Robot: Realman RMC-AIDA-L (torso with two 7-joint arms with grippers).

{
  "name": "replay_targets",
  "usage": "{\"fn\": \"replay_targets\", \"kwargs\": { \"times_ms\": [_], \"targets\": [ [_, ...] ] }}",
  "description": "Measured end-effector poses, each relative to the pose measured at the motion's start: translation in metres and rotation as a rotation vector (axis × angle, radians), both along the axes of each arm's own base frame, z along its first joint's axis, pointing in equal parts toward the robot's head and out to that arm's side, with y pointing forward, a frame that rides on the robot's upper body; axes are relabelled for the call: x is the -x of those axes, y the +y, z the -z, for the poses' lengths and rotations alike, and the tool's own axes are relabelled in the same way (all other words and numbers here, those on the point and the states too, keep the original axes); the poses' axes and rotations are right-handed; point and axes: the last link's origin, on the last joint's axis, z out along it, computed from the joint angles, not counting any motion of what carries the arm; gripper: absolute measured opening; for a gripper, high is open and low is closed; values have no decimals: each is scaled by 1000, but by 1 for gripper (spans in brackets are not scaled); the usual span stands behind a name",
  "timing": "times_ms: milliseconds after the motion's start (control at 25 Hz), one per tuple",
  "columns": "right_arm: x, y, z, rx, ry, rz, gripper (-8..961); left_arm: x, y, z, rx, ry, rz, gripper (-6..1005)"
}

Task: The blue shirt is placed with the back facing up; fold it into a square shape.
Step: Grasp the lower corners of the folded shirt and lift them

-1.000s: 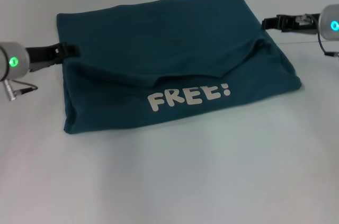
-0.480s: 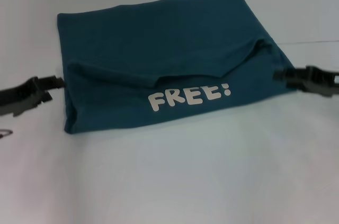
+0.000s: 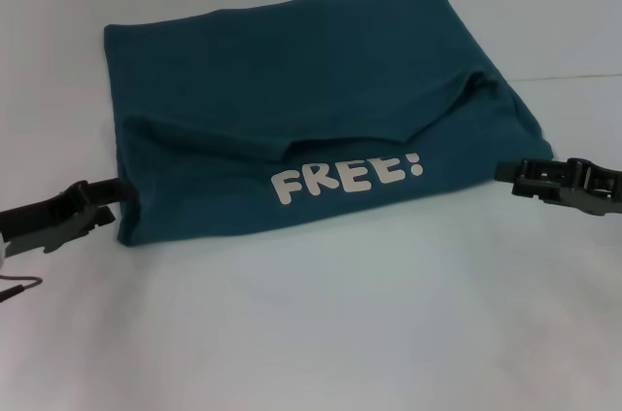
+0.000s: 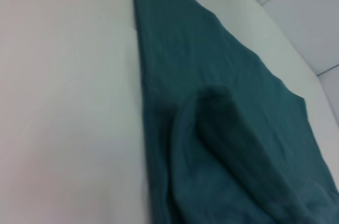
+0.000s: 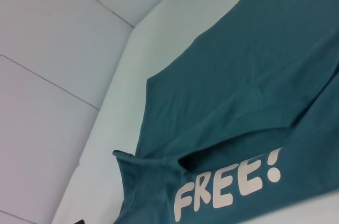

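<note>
Your left gripper [image 3: 119,191] sits at the near left corner of the blue shirt [image 3: 292,90], its tip touching the cloth edge — whether the fingers are apart or pinched together, you cannot tell from here. Your right gripper [image 3: 505,172] rests just beside the near right corner, and the same doubt holds for its fingers. You have the shirt lying folded into a rough rectangle on the white table [image 3: 321,333], with a white "FREE!" print [image 3: 347,177] on the near strip (a folded flap lies above it — its edge sags unevenly).
</note>
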Motion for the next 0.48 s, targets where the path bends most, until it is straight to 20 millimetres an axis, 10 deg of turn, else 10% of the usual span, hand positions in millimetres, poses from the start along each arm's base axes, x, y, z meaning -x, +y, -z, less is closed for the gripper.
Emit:
{"fn": "replay_targets", "kwargs": {
  "times_ms": [480],
  "targets": [
    [-2, -1, 1, -6, -1, 3, 624, -9, 5, 30, 9, 47, 27, 544]
  ]
}}
